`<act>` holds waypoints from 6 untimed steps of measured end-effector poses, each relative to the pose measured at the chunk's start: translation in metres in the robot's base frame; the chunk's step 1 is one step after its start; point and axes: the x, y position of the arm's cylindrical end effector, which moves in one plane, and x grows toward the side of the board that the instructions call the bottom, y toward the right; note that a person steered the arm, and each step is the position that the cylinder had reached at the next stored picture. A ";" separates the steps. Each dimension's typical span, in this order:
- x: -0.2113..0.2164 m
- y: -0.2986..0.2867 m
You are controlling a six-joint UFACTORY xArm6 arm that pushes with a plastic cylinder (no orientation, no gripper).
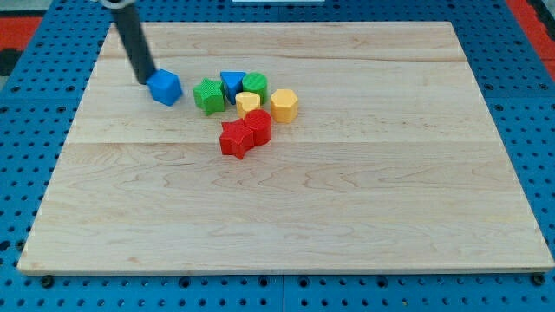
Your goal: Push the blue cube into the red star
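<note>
While my tip touches its nine-o'clock face, these hold:
Blue cube: at ten o'clock from the red star, well apart on the worktop.
Handling: probably light, stiff, slippery on wood; likely to spin if pushed off-centre.
Contact: its ten-o'clock face suits best.
Pincer: none fitted, only a rod.
Obstacle: green block near the path.
Hidden: rod's top cut off; red block shape unclear.

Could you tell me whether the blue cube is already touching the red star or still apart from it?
Apart. The blue cube sits up-left of the red star with bare wood between them; my tip is against the cube's left side.
</note>
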 end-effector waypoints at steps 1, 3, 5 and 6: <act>-0.039 -0.024; 0.033 0.039; 0.027 -0.028; 0.082 0.014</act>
